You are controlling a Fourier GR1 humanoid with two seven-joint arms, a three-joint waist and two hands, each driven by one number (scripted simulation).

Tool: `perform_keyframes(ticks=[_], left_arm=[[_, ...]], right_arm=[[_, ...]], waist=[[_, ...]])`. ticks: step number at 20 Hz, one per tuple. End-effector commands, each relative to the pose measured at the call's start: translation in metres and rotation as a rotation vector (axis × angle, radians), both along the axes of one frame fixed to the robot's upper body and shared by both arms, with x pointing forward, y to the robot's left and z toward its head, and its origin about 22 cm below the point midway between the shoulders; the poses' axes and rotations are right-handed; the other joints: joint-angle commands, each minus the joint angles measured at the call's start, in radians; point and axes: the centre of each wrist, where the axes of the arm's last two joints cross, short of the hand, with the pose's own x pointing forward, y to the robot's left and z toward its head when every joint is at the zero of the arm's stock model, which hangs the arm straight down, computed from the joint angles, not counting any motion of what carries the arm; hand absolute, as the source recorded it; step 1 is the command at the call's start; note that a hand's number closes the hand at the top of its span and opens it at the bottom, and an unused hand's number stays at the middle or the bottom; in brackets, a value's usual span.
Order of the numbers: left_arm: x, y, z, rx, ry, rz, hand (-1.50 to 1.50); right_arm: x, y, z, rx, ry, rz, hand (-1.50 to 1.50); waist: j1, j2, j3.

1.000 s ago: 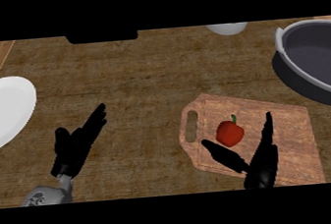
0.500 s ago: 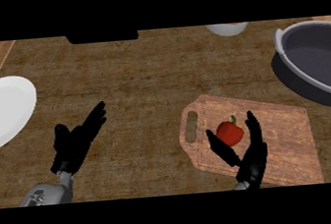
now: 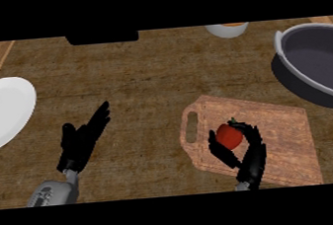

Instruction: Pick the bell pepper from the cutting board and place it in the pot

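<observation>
A brown wood-grain counter (image 3: 145,76) is seen filling the view. At 2 o'clock a large dark grey pot (image 3: 319,65) is set, partly cut by the right edge, interior bare. At 9 o'clock a white plate (image 3: 1,115) is placed, cut by the left edge. At 4 to 5 o'clock a wooden cutting board (image 3: 281,130) is laid at a slant, its handle slot toward 9 o'clock; the board is near the pot but apart from it. At 12 o'clock a black object (image 3: 101,38) is seen at the counter's far edge, and just toward 1 o'clock a pale cup-like item (image 3: 227,29), both cropped by the top.

The left hand (image 3: 82,141) is shown at 7 to 8 o'clock over bare counter, fingers straight and released, nothing grasped, well apart from the board. The right hand (image 3: 251,150) is positioned over the board at 5 o'clock, thumb and fingers curled around the red bell pepper (image 3: 228,135), which is grasped from both sides. The pepper is on or just above the board's left-centre part; whether it is lifted cannot be told. Its green stem is pointed toward 12 o'clock.
</observation>
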Motion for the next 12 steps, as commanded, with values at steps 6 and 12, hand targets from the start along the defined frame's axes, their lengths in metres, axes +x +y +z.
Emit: perform_keyframes(ticks=[6, 12], left_arm=[[-0.005, 0.001, -0.006, -0.003, 0.000, 0.008, 0.00], [-0.004, 0.007, -0.004, -0.003, -0.010, 0.020, 0.00]], right_arm=[[0.000, -0.146, 0.018, -0.147, -0.001, 0.416, 1.50], [0.011, -0.228, 0.064, -0.249, -0.076, 0.617, 1.50]], waist=[[0.002, 0.015, 0.023], [-0.012, 0.017, 0.029]])
